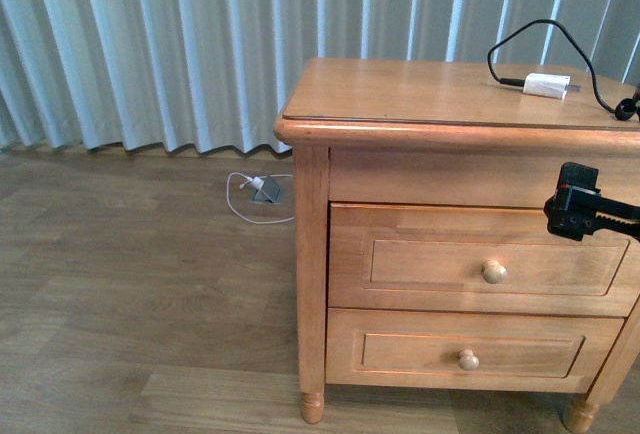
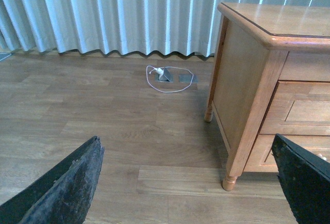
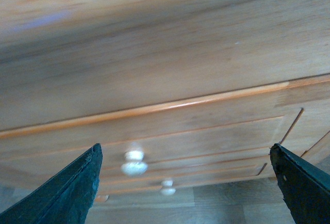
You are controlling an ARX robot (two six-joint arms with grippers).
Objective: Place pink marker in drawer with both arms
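The upper drawer [image 1: 485, 259] of the wooden nightstand [image 1: 400, 104] is seen shut, its round knob [image 1: 494, 272] untouched. The right gripper [image 3: 185, 193] is held spread wide before the drawer front, nothing between its fingers [image 3: 67, 193]; the right wrist view is blurred, so contact cannot be judged. The left gripper [image 2: 185, 188] is likewise spread and empty, over the wood floor [image 2: 103, 115] beside the nightstand. The pink marker is not seen in any view. A white charger block [image 1: 546, 85] with black cable is noted on the top.
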